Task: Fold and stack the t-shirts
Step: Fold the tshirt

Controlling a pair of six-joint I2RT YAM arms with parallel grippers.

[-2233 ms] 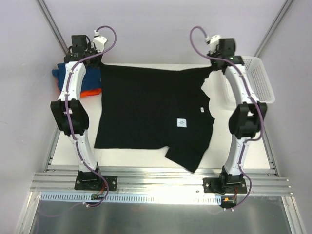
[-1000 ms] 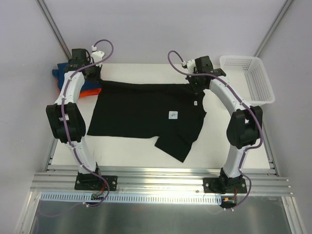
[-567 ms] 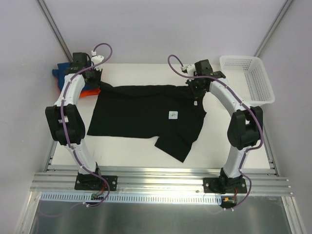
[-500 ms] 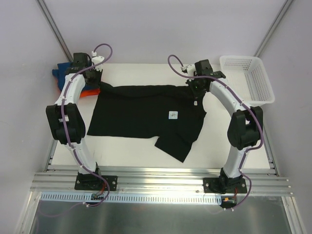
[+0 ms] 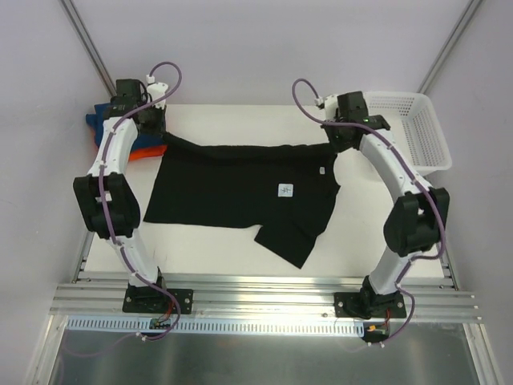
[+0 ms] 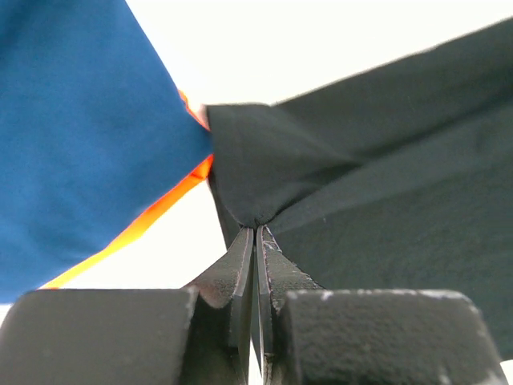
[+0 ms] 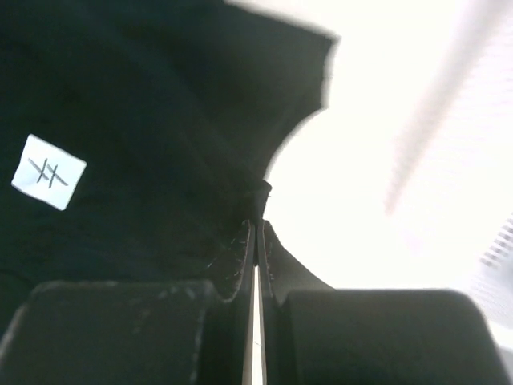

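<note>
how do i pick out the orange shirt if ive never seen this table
Go to the far left corner of the white table, where a small pile of cloth lies. The orange t-shirt is the bright strip at the pile's near edge, peeking from under the blue t-shirt, right beside the large black t-shirt.

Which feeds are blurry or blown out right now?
Top external: sharp, evenly lit, black t-shirt reads flat dark. Left wrist: cloth crisp, table blown out white. Right wrist: soft; basket smeared, shirt folds lost in shadow.
</note>
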